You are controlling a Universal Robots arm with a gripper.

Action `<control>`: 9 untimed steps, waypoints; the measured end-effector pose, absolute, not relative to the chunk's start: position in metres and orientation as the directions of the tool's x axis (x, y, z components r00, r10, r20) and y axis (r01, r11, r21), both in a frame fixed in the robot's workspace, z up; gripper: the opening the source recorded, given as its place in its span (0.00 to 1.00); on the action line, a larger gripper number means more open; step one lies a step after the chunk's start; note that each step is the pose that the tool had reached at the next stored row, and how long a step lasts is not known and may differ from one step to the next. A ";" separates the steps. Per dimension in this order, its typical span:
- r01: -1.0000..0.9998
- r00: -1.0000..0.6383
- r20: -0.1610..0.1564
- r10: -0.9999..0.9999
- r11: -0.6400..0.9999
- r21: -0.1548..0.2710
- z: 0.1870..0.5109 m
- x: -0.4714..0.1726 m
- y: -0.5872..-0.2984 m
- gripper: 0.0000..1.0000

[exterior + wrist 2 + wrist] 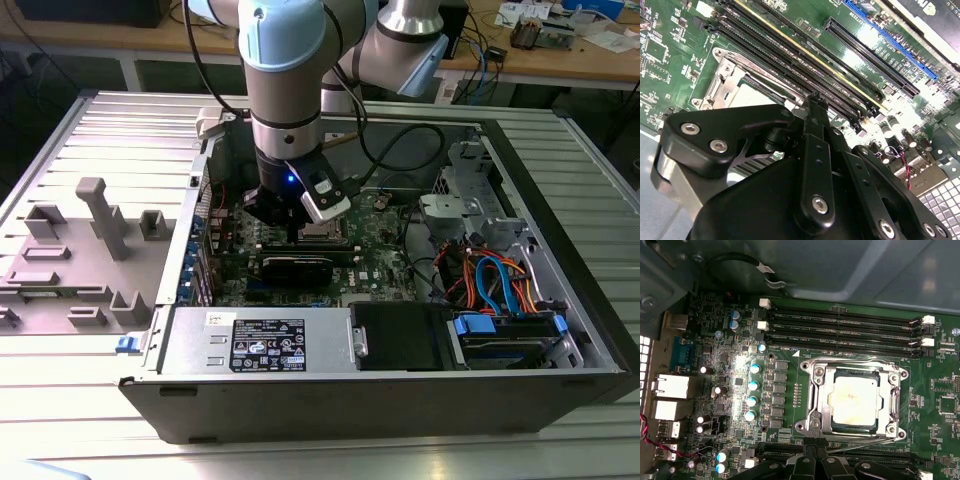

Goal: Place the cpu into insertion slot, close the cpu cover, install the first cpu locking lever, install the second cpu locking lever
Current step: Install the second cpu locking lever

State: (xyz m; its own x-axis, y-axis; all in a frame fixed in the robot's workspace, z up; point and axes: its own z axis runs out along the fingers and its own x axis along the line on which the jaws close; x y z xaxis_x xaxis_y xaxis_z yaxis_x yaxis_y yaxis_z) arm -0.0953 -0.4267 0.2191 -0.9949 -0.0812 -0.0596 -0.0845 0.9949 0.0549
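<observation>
**Silver cover down, lever under the jaws**

Green circuit board (790, 305) carries the insertion slot (816, 412); the cpu cover (856, 367) frames the seated cpu (855, 400). The gripper (812, 442) appears pinched together on a thin locking lever (860, 444); slipping could scrape the board.

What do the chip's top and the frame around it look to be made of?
The cpu top looks like dull, pale metal, matte with faint smudges. The cpu cover around it looks like bright stamped steel, judging by its glints.
</observation>
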 end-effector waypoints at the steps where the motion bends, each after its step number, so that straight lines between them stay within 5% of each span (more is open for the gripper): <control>1: -0.085 -0.995 -0.060 -0.081 0.995 0.059 0.218 -0.096 -0.427 0.11; 9: -0.085 -0.995 -0.061 -0.080 0.994 0.074 0.212 -0.097 -0.427 0.11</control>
State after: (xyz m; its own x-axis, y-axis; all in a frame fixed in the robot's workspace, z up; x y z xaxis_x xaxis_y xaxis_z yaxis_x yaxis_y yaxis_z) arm -0.0972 -0.4266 0.2117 -0.9949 -0.0802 -0.0612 -0.0847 0.9936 0.0741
